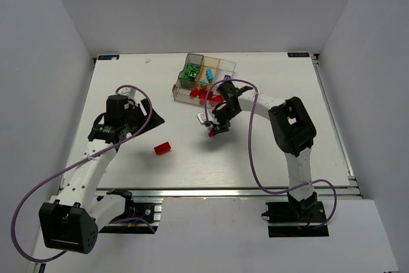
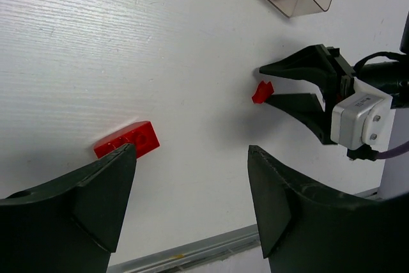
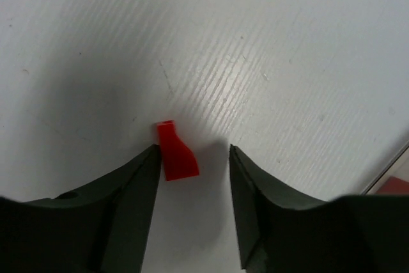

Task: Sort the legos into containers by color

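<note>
A white table (image 1: 255,158) is lying inside pale walls (image 1: 211,4), and the two arms are rising from its near edge.

Nearest on the left side, the left gripper (image 1: 152,119) is hanging well above the table and pointing toward the middle. Its fingers (image 2: 96,202) are standing wide apart with nothing between them. A red brick (image 1: 162,148) is lying flat on the table, studs up, just past the tip of one of those fingers. The tip is not touching the brick.

A little farther in, near the middle of the table, the right gripper (image 1: 213,131) is reaching back toward the near side with its tips angled down. Its jaws are standing partly open around a small red piece (image 3: 176,155). The piece is sitting against the inner face of one finger (image 3: 128,209), and a clear gap is showing between it and the other finger. The piece is resting on the table.

Farthest away, just behind the right gripper, the clear tray (image 1: 229,65) is sitting on the table at a slant. Red bricks (image 1: 203,95) are lying in its nearest compartment, cyan bricks (image 1: 208,73) are lying in the tan middle section, and green bricks (image 1: 188,75) are filling a far compartment on the left.
</note>
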Robot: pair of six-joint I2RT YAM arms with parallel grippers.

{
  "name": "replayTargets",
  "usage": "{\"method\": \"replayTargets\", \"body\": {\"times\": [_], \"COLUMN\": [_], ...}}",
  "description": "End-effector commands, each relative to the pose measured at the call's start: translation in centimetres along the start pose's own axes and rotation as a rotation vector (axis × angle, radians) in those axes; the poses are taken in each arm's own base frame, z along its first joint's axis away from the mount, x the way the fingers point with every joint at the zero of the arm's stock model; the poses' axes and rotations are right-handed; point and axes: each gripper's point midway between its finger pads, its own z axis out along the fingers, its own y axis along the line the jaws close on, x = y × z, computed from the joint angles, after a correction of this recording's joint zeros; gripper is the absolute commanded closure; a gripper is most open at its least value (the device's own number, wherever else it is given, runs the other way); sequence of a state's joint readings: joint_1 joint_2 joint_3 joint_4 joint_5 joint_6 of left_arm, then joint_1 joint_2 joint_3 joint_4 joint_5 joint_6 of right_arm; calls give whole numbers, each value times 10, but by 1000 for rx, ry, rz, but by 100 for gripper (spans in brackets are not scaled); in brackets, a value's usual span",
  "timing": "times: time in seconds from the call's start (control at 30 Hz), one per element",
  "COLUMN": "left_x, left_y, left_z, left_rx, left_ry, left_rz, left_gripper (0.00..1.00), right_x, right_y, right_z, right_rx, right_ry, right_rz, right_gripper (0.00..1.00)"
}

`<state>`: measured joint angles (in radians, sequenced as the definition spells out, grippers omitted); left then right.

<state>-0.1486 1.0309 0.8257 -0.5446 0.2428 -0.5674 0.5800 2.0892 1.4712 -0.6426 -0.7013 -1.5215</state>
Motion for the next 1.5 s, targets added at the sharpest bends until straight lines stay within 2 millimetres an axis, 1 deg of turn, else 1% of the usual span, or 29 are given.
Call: {"method": "replayTargets", "body": {"times": [0.0, 0.03, 0.07, 0.13, 0.17, 0.23, 0.27, 0.33, 0.37, 0.4, 0.43, 0.47, 0.5, 0.53, 0.57, 0.6, 0.67, 0.73, 0.8, 0.83, 0.87, 1.0, 1.03, 1.1, 1.13, 1.3, 1.33, 1.4, 1.47], "left_x": [5, 8, 11, 18, 21, 30, 32, 36, 39, 40, 41, 43, 46, 48, 49, 52, 54, 57, 57, 59, 60, 65, 65, 63, 63, 59, 65, 68, 73], "left_y": [7, 9, 8, 9, 8, 8, 8, 9, 10, 11, 12, 13, 14, 14, 14, 15, 16, 20, 23, 26, 28, 35, 36, 36, 37, 43, 45, 49, 50], "left_z": [-4, -3, -2, -1, 0, 2, 3, 4, 6, 6, 8, 9, 11, 13, 14, 17, 19, 22, 22, 23, 22, 25, 26, 27, 28, 28, 28, 32, 36], "left_rx": [-29, -32, -30, -28, -19, 0, 5, 8, 2, 0, -6, -12, -17, -19, -21, -26, -31, -51, -67, -76, -85, -113, -119, -126, -133, -208, -224, -257, -262], "left_ry": [7, 16, 24, 46, 57, 83, 91, 104, 115, 118, 127, 135, 156, 164, 172, 192, 205, 224, 229, 234, 239, 265, 272, 273, 281, 304, 328, 345, 364], "left_rz": [11, 18, 27, 34, 36, 29, 24, 12, 6, 2, -12, -22, -37, -56, -67, -79, -94, -98, -87, -73, -66, -18, -17, -13, -13, -14, -11, -15, -13], "left_gripper": [20, 20, 20, 20, 19, 19, 19, 19, 19, 19, 19, 19, 19, 19, 18, 18, 18, 18, 18, 18, 18, 16, 16, 14, 14, 9, 9, 7, 6], "right_x": [4, 5, 6, 9, 11, 10, 5, -12, -29, -44, -54, -66, -78, -80, -78, -80, -63, -55, -39, -38, -25, -1, 8, 14, 20, 19, 11, 9, -1], "right_y": [-3, -2, 3, 9, 16, 23, 25, 20, 9, -10, -20, -35, -66, -77, -89, -109, -124, -138, -146, -152, -155, -162, -161, -165, -164, -163, -164, -161, -159], "right_z": [0, 0, 0, -2, -4, -8, -8, -18, -26, -36, -44, -55, -68, -76, -83, -92, -103, -112, -116, -121, -121, -118, -113, -114, -111, -117, -122, -126, -136], "right_rx": [-20, -28, -47, -66, -92, -115, -122, -106, -66, -12, 29, 84, 184, 230, 287, 364, 457, 521, 564, 587, 598, 615, 607, 610, 604, 606, 613, 619, 629], "right_ry": [34, 38, 45, 53, 57, 52, 33, -8, -62, -91, -115, -145, -168, -186, -171, -177, -141, -122, -90, -83, -59, -22, -8, 4, 15, 2, -11, -26, -53], "right_rz": [-9, -15, -7, -19, -9, -21, -19, 14, 25, 29, 151, 192, 176, 302, 331, 318, 406, 426, 477, 483, 506, 526, 538, 537, 546, 553, 545, 553, 562], "right_gripper": [50, 55, 65, 75, 84, 90, 96, 99, 100, 100, 100, 100, 100, 100, 100, 100, 100, 100, 99, 97, 96, 89, 84, 75, 65, 43, 37, 34, 32]}}
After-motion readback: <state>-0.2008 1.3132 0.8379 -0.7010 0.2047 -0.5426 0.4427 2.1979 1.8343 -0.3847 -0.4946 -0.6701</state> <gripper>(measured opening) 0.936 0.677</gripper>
